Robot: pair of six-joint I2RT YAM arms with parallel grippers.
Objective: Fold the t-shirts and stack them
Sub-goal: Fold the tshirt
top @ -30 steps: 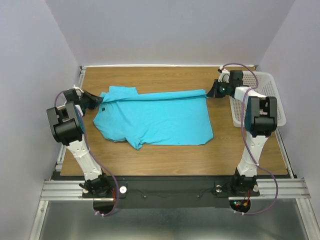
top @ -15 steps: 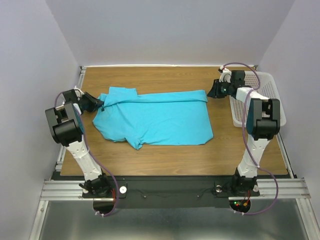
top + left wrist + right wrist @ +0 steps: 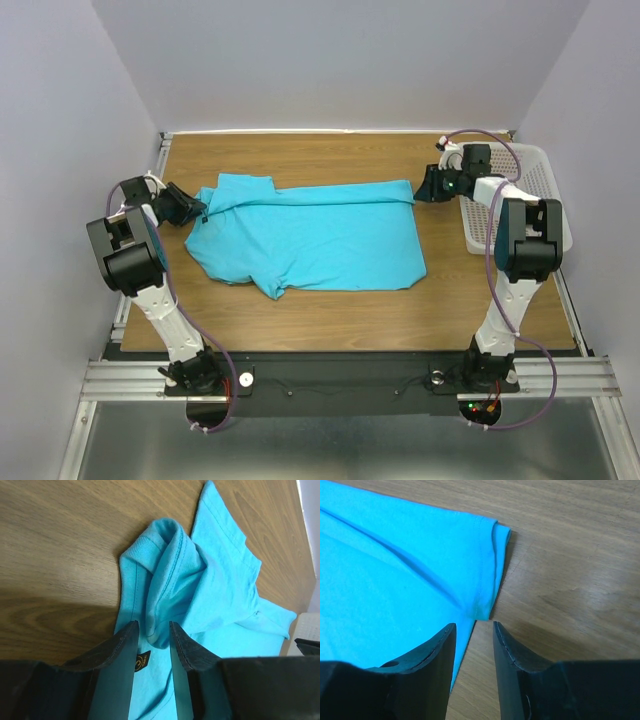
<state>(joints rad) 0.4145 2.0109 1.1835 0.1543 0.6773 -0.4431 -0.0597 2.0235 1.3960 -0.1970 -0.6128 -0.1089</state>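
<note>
A plain turquoise-blue short-sleeved cloth t-shirt (image 3: 320, 235) lies folded lengthwise on the brown wood-grain table (image 3: 330, 305). It spreads across the table's middle and far half, collar end to the left and hem to the right. The left gripper (image 3: 188, 207) sits low at the collar end. In its wrist view its two black fingers (image 3: 117, 665) stand parted, with a rumpled fold of the ribbed neckband just reaching into the gap between their tips (whether the pads touch the cloth is not clear). A small dark neck label (image 3: 141, 661) shows between them. The right gripper (image 3: 425, 186) is at the shirt's far right corner, its fingers (image 3: 432, 665) likewise apart and empty, with the doubled hem corner lying just ahead of the tips. A white plastic mesh basket (image 3: 548, 190) stands at the table's right edge, near that gripper
</note>
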